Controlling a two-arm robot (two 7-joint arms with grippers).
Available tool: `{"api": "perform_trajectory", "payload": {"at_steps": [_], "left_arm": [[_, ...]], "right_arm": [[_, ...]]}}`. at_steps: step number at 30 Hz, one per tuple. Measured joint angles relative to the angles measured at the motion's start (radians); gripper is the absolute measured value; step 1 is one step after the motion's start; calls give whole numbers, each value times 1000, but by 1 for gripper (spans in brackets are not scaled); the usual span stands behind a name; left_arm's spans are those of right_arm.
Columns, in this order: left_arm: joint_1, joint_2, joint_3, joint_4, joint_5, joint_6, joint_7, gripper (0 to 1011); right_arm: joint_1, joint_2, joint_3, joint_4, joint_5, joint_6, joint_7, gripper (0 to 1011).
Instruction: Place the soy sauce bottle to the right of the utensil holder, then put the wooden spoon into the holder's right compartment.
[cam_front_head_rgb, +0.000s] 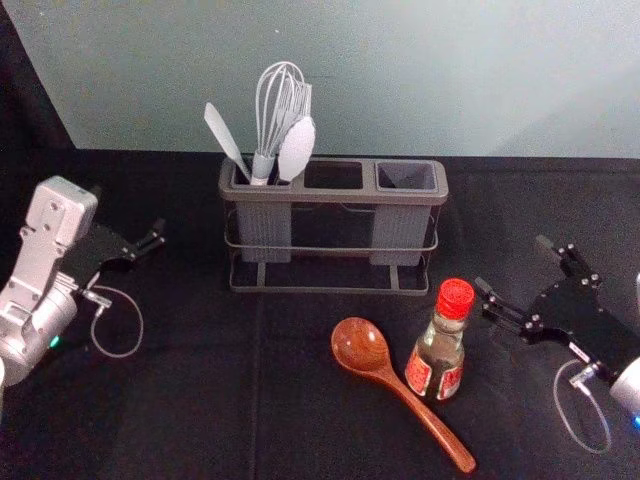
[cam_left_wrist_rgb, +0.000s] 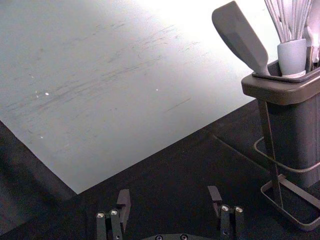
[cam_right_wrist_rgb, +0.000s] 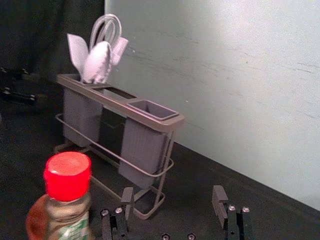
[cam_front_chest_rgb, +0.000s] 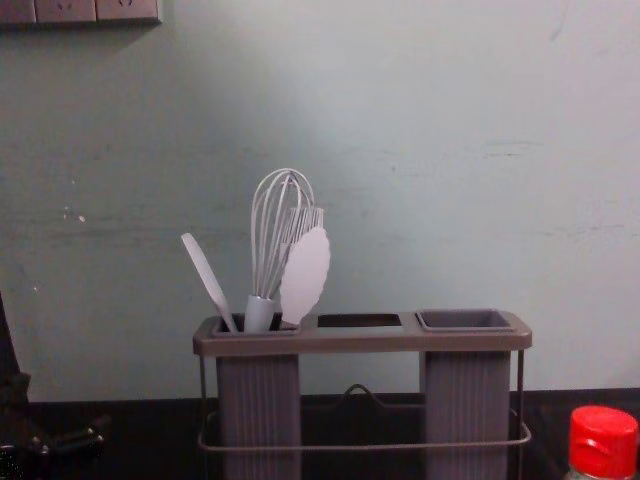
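Jaws open, your black right gripper (cam_front_head_rgb: 513, 263) flanks the red-capped glass bottle (cam_front_head_rgb: 440, 348), likely for grasping, black left gripper (cam_left_wrist_rgb: 169, 192) open well leftward.

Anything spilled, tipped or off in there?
I see no spill: the soy sauce bottle stands upright and capped, the wooden spoon lies beside it. Mildly odd: the utensil holder has no cup under its middle opening, unlike both ends, and the wall is scuffed.

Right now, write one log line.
right gripper open near soy sauce bottle; left gripper open left of holder; wooden spoon on table; right compartment empty
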Motion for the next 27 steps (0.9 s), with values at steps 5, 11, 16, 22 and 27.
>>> {"api": "perform_trajectory", "payload": {"at_steps": [5,11,16,22,27], "left_arm": [[0,0,0,0,0,0,0,1011],[0,0,0,0,0,0,0,1011],[0,0,0,0,0,0,0,1011],[0,0,0,0,0,0,0,1011],[0,0,0,0,0,0,0,1011]], "right_arm": [[-49,24,31,-30,41,-18,40,1002],[-115,48,73,-64,83,-57,82,1003],[-165,58,96,-95,106,-82,116,1002],[-194,42,96,-119,119,-101,145,1002],[-170,8,73,-107,119,-117,174,1003]]}}
